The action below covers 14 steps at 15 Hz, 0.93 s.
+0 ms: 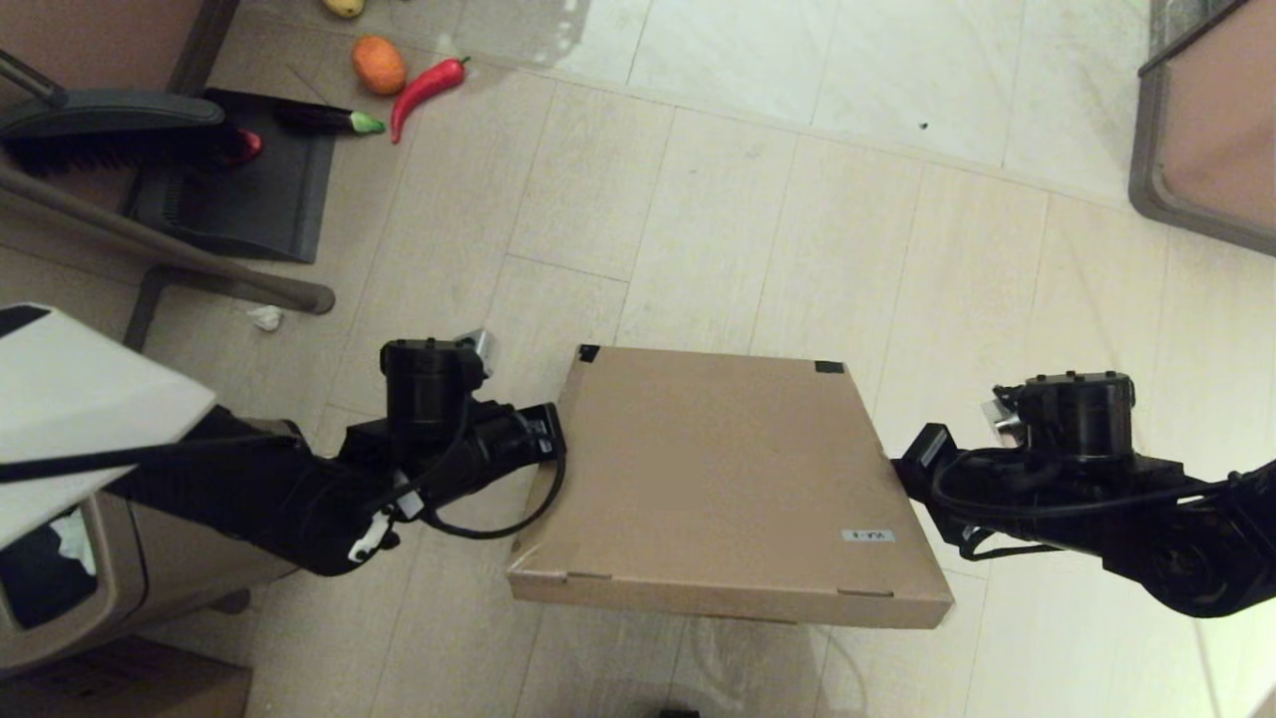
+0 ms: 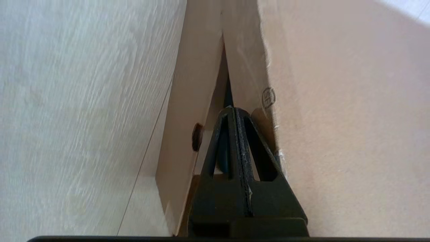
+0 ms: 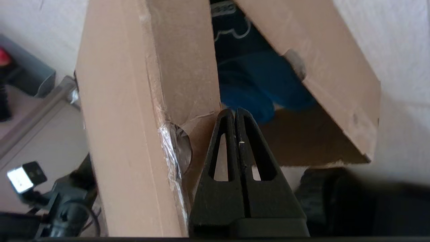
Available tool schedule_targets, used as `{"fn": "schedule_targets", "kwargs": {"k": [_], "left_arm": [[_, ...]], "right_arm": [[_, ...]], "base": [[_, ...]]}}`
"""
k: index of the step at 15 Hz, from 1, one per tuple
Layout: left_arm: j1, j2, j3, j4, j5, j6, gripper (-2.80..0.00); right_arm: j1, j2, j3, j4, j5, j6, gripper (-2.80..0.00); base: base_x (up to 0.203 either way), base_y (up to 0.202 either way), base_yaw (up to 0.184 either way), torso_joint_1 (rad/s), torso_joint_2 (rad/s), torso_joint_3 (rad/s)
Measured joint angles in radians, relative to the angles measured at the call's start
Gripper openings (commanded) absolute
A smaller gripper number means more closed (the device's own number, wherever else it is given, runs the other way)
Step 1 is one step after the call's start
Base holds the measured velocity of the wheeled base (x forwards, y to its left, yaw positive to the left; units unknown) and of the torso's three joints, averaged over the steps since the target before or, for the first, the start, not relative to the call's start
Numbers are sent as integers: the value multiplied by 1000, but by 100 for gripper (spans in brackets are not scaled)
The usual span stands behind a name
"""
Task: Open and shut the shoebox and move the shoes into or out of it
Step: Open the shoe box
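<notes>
The brown cardboard shoebox [image 1: 718, 469] is held above the floor between my arms, with its lid tilted up off the base at the near side. My left gripper [image 1: 553, 439] is shut, and its tip is closed on the lid's left side flap [image 2: 231, 109]. At the right side, my right gripper [image 1: 902, 467] is also shut, its tip on the lid edge [image 3: 235, 111]. The right wrist view looks through the opening between the lid [image 3: 114, 117] and the base and shows the navy shoes [image 3: 248, 80] inside, one with a white-outlined emblem. The lid's thin cardboard lies between each pair of fingers.
A brown trash bin [image 1: 60, 578] stands at my near left. At the far left are a dark dustpan [image 1: 249, 199] with a brush, a toy orange [image 1: 379, 65], a red chili [image 1: 424, 90] and an eggplant [image 1: 324, 120]. Furniture [image 1: 1206, 130] fills the far right corner.
</notes>
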Motion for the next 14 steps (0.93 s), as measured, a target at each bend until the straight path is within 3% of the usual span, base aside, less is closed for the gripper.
{"fn": "schedule_targets", "kwargs": {"k": [7,14], "left_arm": [[-1,-17,-25,1,2,0,-280],[3,-9,-159,72,14,-16,-280]], "right_arm": [[0,-60,-7,88,93,33,-280],[0,-81,-28,97,104,123,-280]], "base": [[0,0,0,0,0,0],[0,0,0,0,0,0]]}}
